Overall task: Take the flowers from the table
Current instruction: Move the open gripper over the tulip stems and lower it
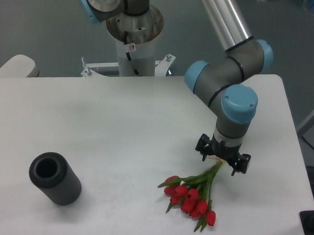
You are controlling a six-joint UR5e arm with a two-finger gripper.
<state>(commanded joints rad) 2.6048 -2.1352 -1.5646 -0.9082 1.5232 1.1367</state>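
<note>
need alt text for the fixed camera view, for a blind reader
A grey-and-blue robot arm's black claw sits over the stem ends of a bunch of red tulips with green stems on a plain white table. A black cylinder stands at front left.

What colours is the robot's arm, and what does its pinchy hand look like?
The arm is made of shiny silver-grey tubes with round grey joints wearing light blue caps. Its gripper is small and black with two short fingers. The white base column has a little sticker.

One flower bunch [191,194] (one black cylinder [55,178])
</note>
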